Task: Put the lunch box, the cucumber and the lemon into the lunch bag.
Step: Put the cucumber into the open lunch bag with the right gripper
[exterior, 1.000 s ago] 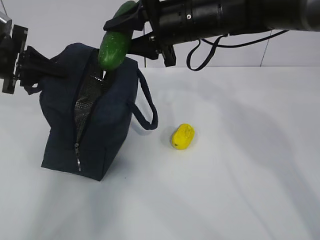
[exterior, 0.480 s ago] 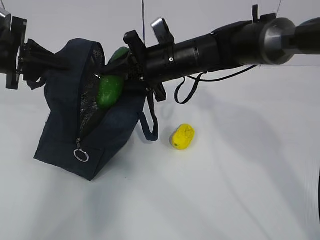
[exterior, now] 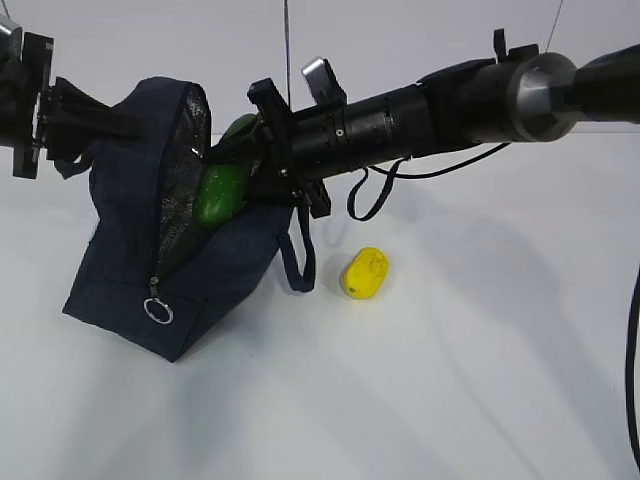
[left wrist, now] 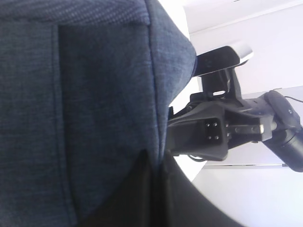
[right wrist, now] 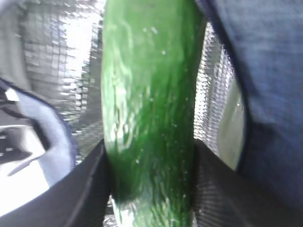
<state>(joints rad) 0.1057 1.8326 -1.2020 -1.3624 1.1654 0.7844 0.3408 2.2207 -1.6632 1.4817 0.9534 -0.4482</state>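
Observation:
The navy lunch bag [exterior: 210, 265] stands tilted on the table with its zipper open and the foil lining [right wrist: 57, 71] showing. My left gripper [exterior: 88, 122] is shut on the bag's top fabric [left wrist: 94, 94] and holds it up; its fingers [left wrist: 142, 189] pinch the cloth. My right gripper [exterior: 240, 160] is shut on the dark green cucumber [exterior: 220, 192], which is partly inside the bag's mouth [right wrist: 149, 118]. A pale green surface [right wrist: 232, 125] inside the bag may be the lunch box. The yellow lemon [exterior: 365, 272] lies on the table to the right of the bag.
A loop handle [exterior: 300, 250] hangs on the bag's right side near the lemon. The silver ring pull [exterior: 155, 311] hangs at the bag's lower front. The right arm [exterior: 450, 100] spans the scene above the white table [exterior: 480, 350].
My right gripper has come down, carrying the cucumber from above the bag into its open mouth. The bag has tilted further and its mouth gapes wider.

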